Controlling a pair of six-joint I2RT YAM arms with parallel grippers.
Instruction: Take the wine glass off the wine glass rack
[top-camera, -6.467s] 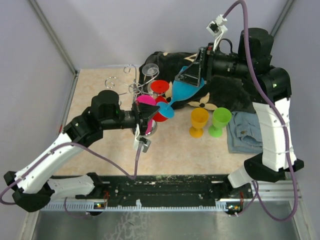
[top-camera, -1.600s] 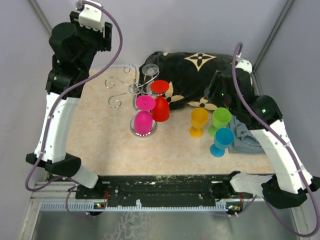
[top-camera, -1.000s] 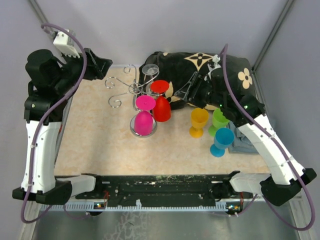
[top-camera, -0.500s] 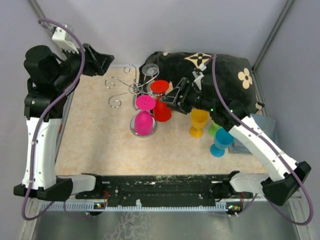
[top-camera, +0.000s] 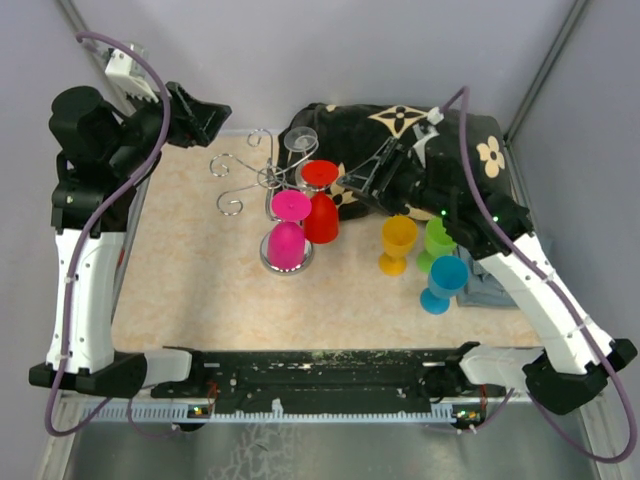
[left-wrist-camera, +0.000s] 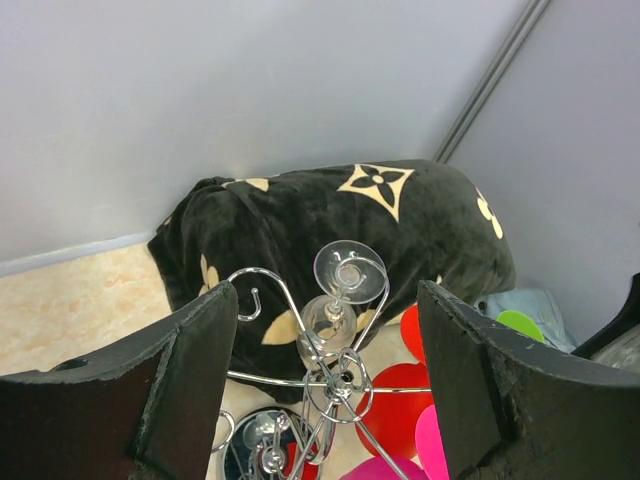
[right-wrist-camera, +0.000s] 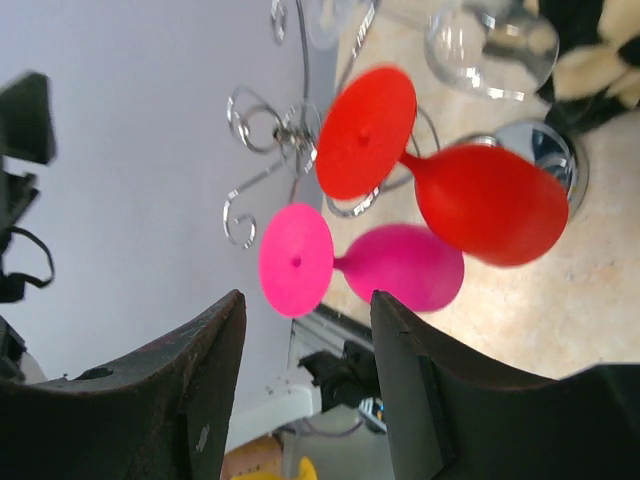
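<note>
overhead view of a worktop with a shiny wine glass rack left of centre. a red wine glass, a pink glass and a clear glass hang upside down from its hook arms, feet on top. the red and pink ones hang just beside each other. the right end effector hovers near the red wine glass, jaws apart and holding nothing. the left end effector is raised at the far left corner, also spread wide and empty, looking down on the rack. an orange glass, a green glass and a blue glass stand on the worktop to the right. the step in hand looks like the reach for the red wine glass. likely best: close gently on its bowl or stem, raise the foot a little, then slide it outward through the hook's open end, keeping clear of the pink glass so the rack does not tip.
</note>
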